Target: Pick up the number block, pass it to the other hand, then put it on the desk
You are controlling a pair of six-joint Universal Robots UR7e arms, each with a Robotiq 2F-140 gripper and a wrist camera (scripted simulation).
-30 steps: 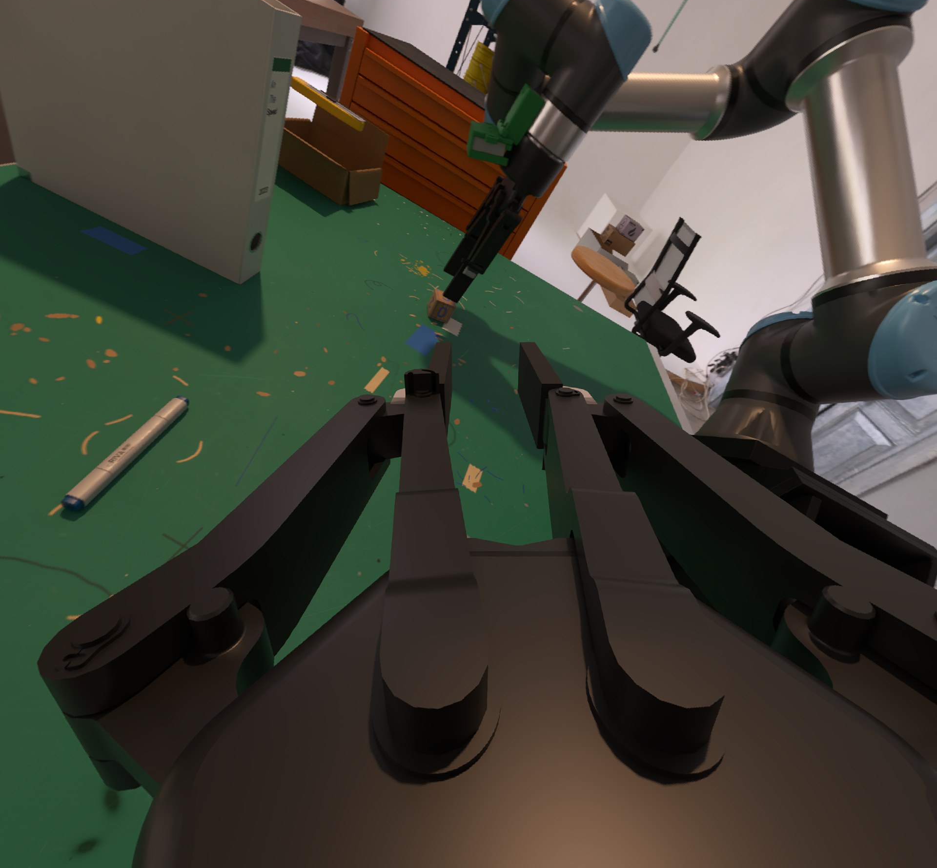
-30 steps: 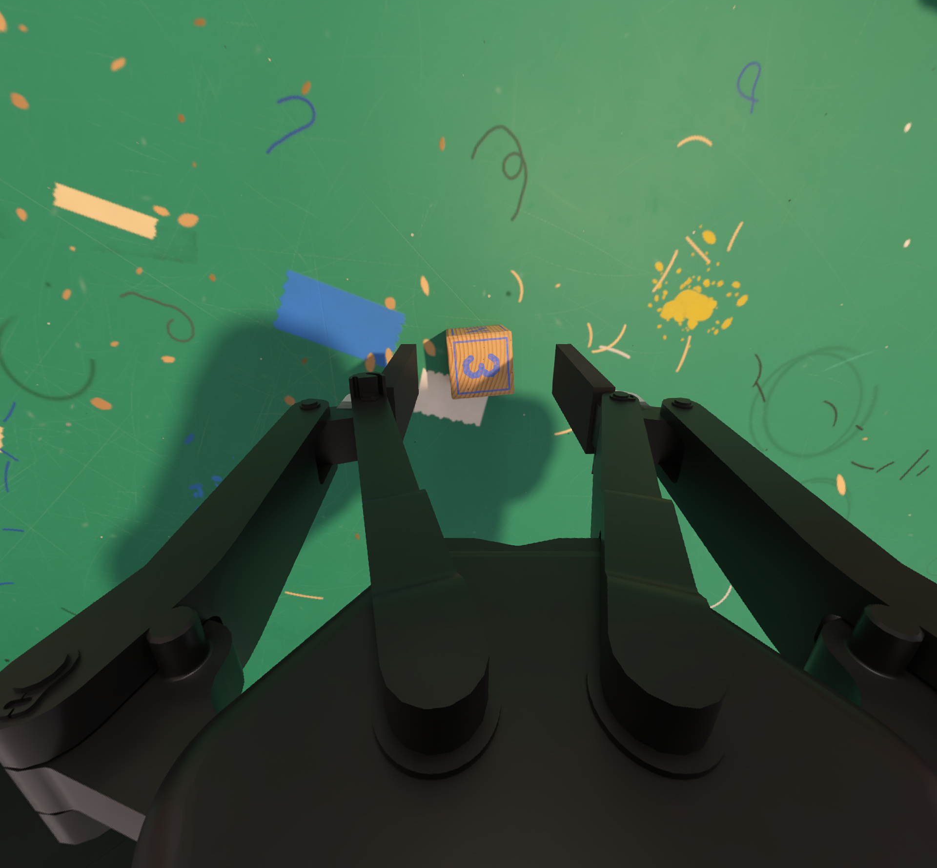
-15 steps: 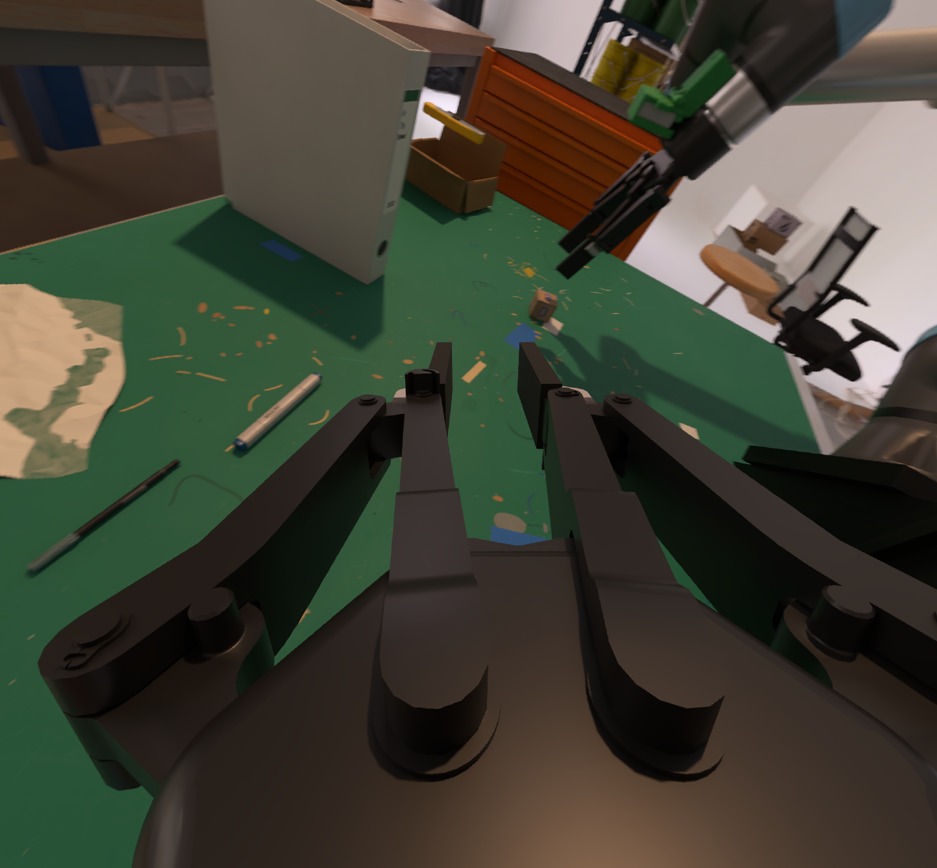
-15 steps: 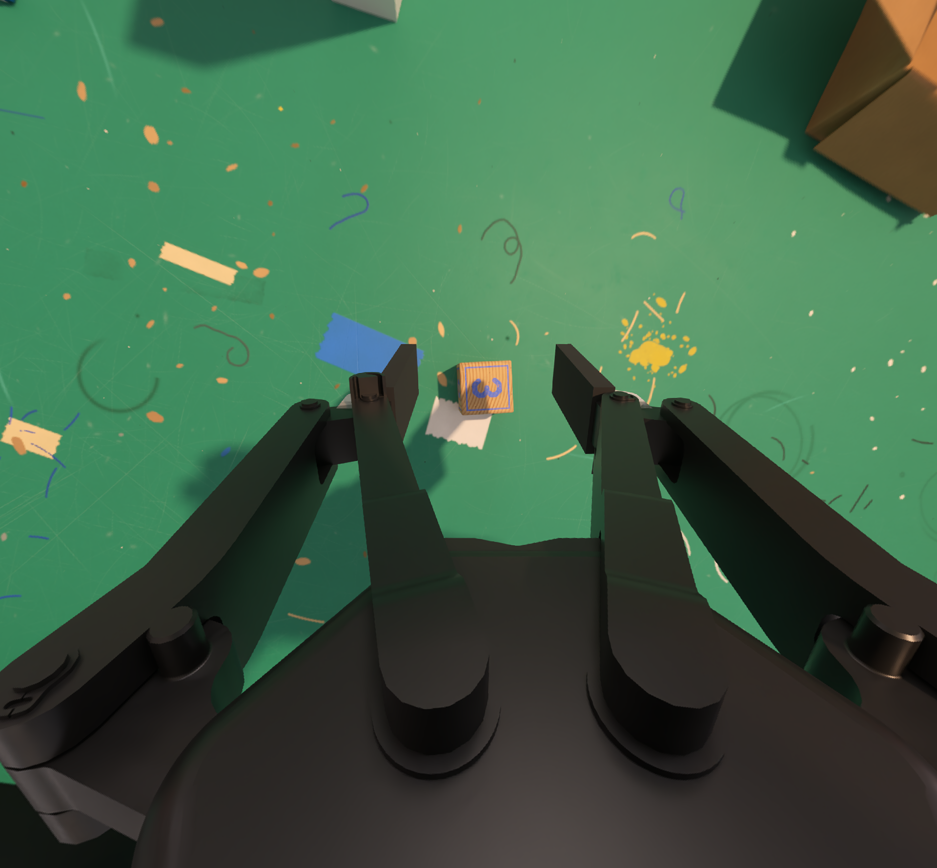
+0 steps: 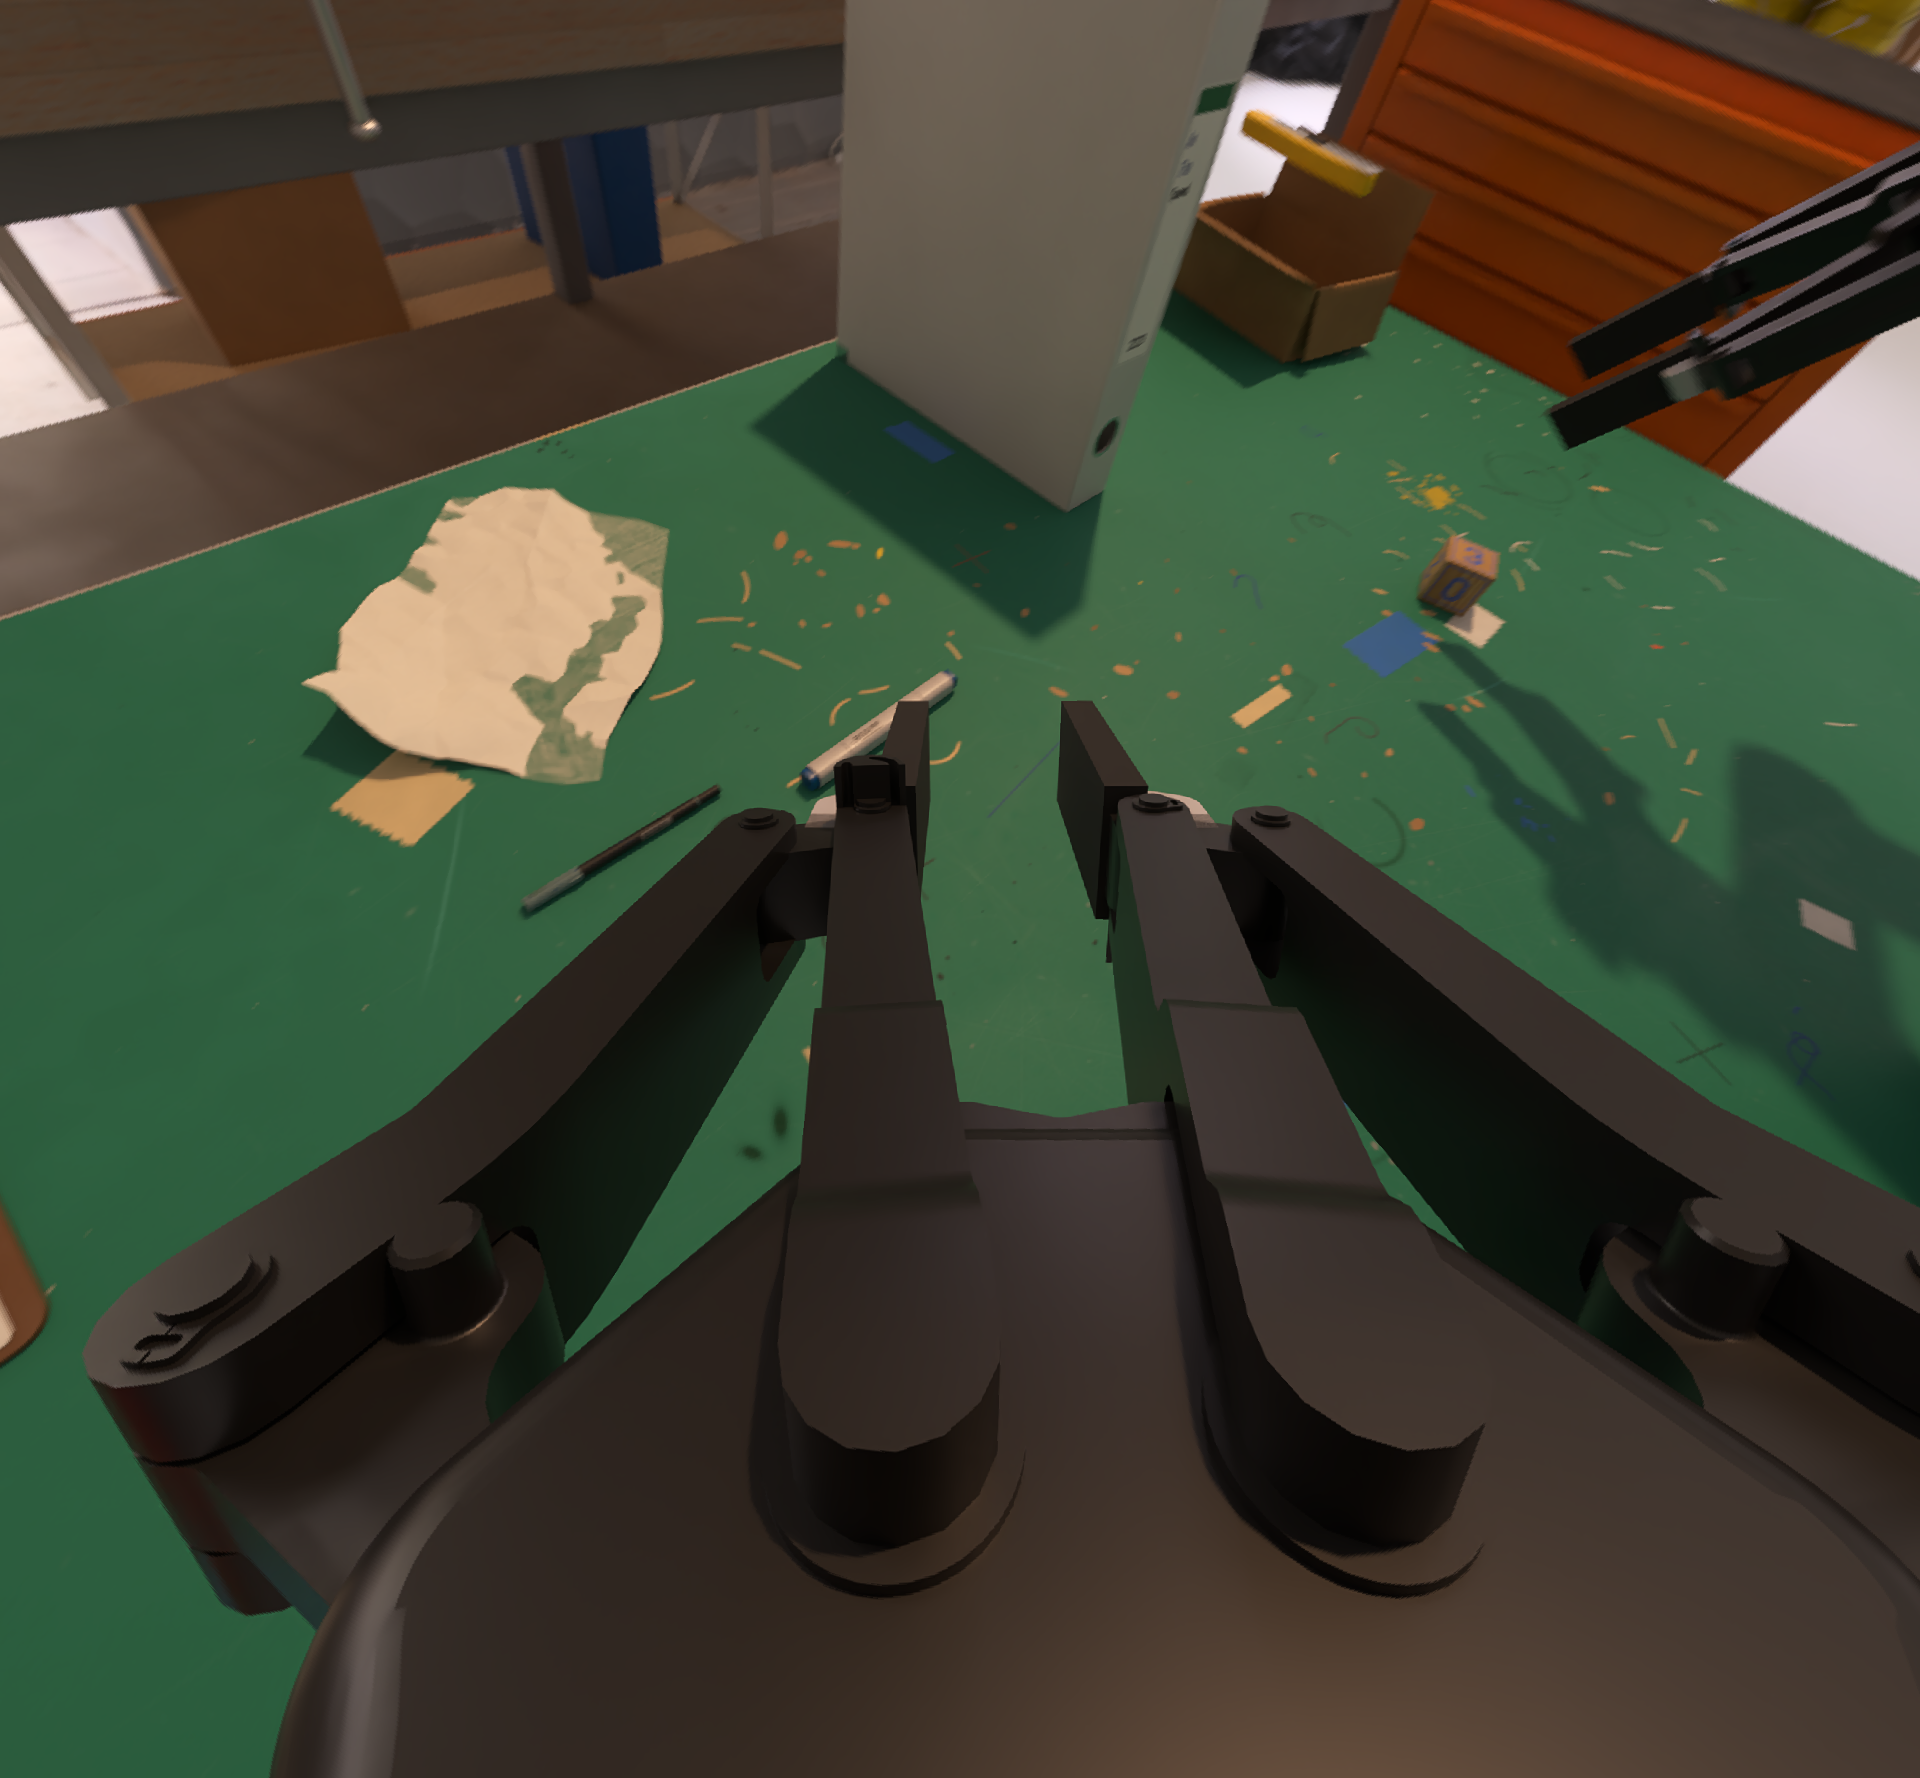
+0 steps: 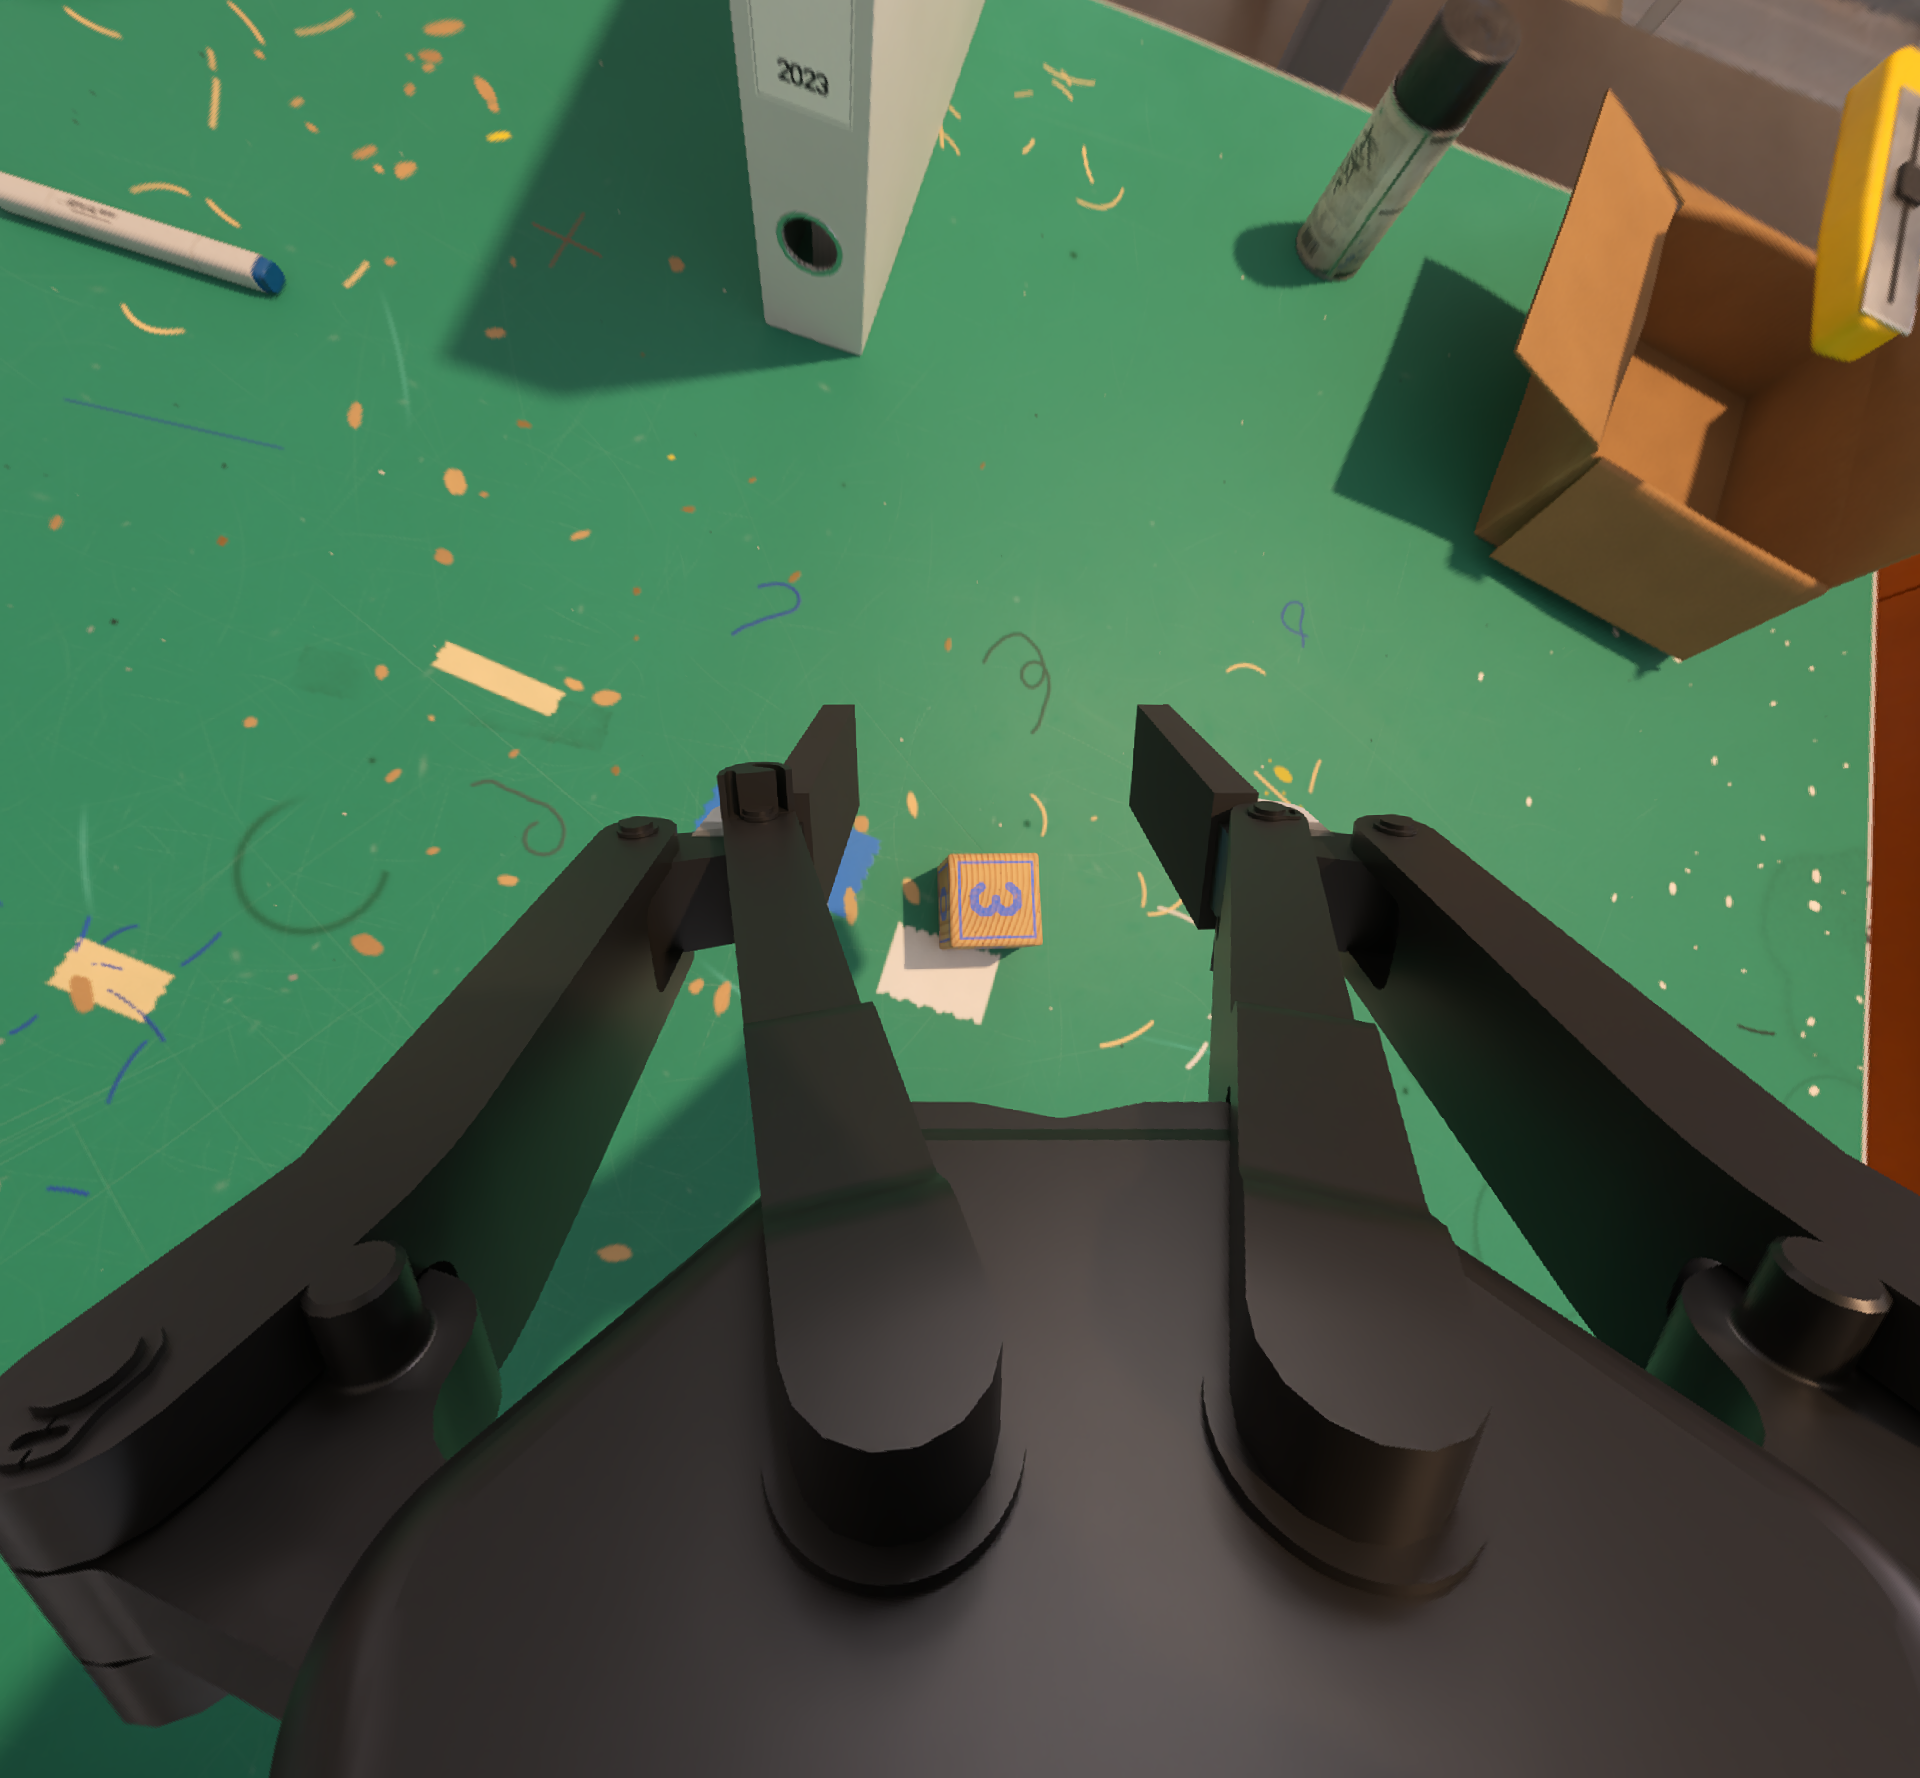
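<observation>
The number block (image 6: 989,899), a small wooden cube with blue markings, rests on the green desk (image 6: 1039,481) partly on a white paper scrap (image 6: 935,985). My right gripper (image 6: 992,752) is open and empty, well above the block. In the left wrist view the block (image 5: 1458,575) lies far right on the desk, with the right gripper (image 5: 1621,383) open above it. My left gripper (image 5: 992,752) is open and empty, high above the desk, far from the block.
A white binder (image 5: 1029,170) stands upright at the back. A cardboard box (image 6: 1704,440) with a yellow tool (image 6: 1870,201) sits at the desk's back corner. A marker bottle (image 6: 1392,139), a marker pen (image 5: 878,729), a thin pen (image 5: 623,845) and crumpled paper (image 5: 509,627) lie about.
My right gripper has risen and pulled back from the block, which stays on the desk. The left wrist view has swung left, showing more of the desk.
</observation>
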